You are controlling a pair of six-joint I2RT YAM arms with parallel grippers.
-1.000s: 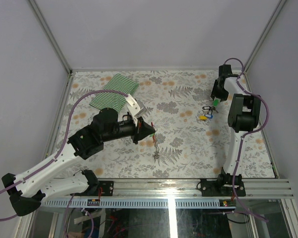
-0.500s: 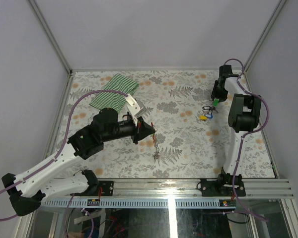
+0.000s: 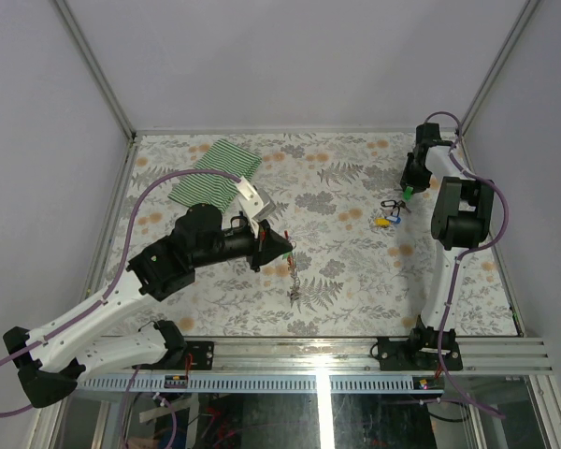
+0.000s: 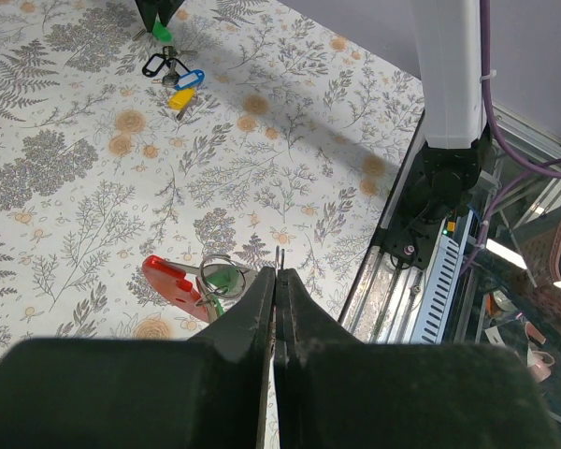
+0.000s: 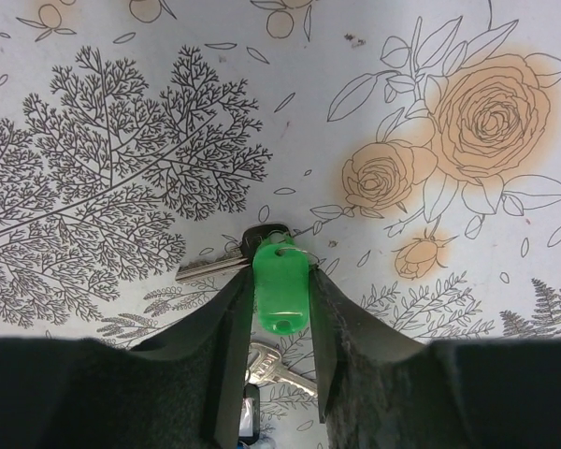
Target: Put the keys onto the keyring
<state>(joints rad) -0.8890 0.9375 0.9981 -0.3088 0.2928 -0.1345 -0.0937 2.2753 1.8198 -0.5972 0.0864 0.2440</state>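
Note:
My left gripper (image 3: 288, 249) is shut on a thin metal wire of the keyring (image 3: 293, 271), which trails down to the table below its tip. In the left wrist view the jaws (image 4: 277, 281) are pressed together with the wire poking out. A red tag (image 4: 173, 283), a wire ring (image 4: 210, 271) and a green tag (image 4: 224, 280) sit just left of them. My right gripper (image 3: 407, 192) is at the far right, its fingers closed on the green tag (image 5: 280, 285) of a silver key (image 5: 210, 269).
A black clip-like loop (image 3: 390, 204) and blue and yellow tags (image 3: 383, 222) lie just left of my right gripper. Another silver key (image 5: 279, 367) lies under it. A green-and-white striped cloth (image 3: 215, 178) lies at the back left. The table's front rail (image 3: 355, 351) runs along the near edge.
My right gripper has shifted very slightly to the right with the green tag. My left arm has not moved.

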